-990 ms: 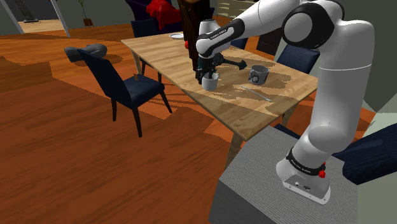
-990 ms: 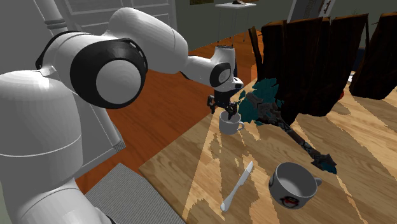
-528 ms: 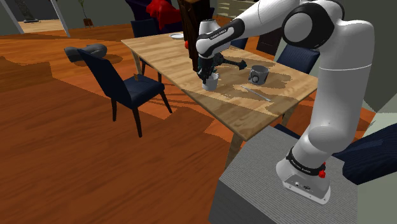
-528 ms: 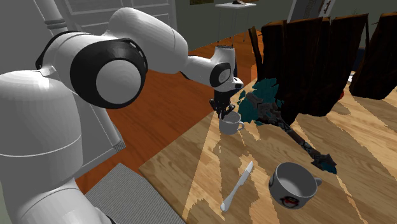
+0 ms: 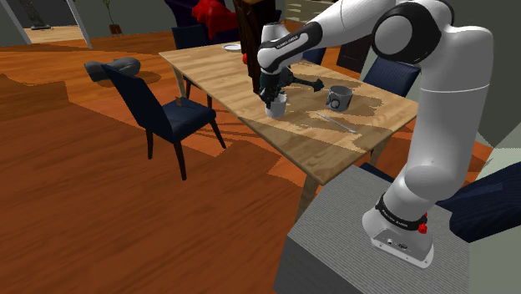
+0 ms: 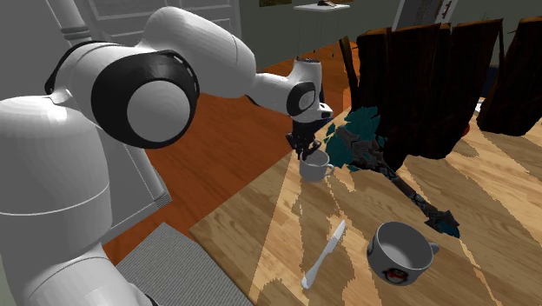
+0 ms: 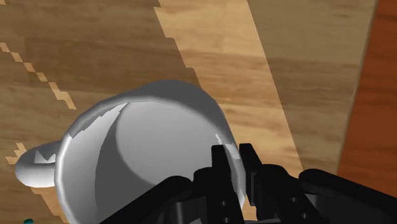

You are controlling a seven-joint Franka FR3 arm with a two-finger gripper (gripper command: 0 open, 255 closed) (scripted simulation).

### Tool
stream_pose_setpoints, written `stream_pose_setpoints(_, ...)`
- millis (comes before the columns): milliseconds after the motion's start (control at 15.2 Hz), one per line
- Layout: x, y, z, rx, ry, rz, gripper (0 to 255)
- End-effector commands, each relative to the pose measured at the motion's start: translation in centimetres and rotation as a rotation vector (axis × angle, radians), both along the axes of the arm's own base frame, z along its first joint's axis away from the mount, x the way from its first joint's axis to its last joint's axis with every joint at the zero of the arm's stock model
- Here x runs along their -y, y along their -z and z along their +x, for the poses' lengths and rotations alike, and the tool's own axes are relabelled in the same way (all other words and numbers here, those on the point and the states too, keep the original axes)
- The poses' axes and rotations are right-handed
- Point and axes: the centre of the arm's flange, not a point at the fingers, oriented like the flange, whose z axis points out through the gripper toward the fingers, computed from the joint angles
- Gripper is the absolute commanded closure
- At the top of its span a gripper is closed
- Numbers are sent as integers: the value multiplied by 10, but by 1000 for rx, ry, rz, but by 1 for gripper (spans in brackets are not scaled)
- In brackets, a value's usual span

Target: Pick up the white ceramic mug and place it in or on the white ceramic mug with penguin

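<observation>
The grasp is made. The gripper (image 7: 233,159) is nearly closed, and its fingers pinch the rim wall of the plain white mug (image 7: 146,143), one inside and one outside. The mug sits near the long edge of the wooden table (image 5: 213,71) on the dark chair's (image 5: 163,113) side. We cannot tell whether its base is clear of the wood. Next, we judge: lift straight up, carry it past the knife (image 6: 323,254) to the penguin mug (image 6: 399,252), which is well apart, and lower it into the open mouth.
</observation>
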Motion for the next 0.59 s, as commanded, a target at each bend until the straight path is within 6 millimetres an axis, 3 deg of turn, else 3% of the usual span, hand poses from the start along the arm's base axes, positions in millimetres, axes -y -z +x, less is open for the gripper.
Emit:
stream_pose_setpoints(0, 0, -11, 0, 0, 0, 0, 255)
stream_pose_setpoints(528, 0, -53, 0, 0, 0, 0, 255)
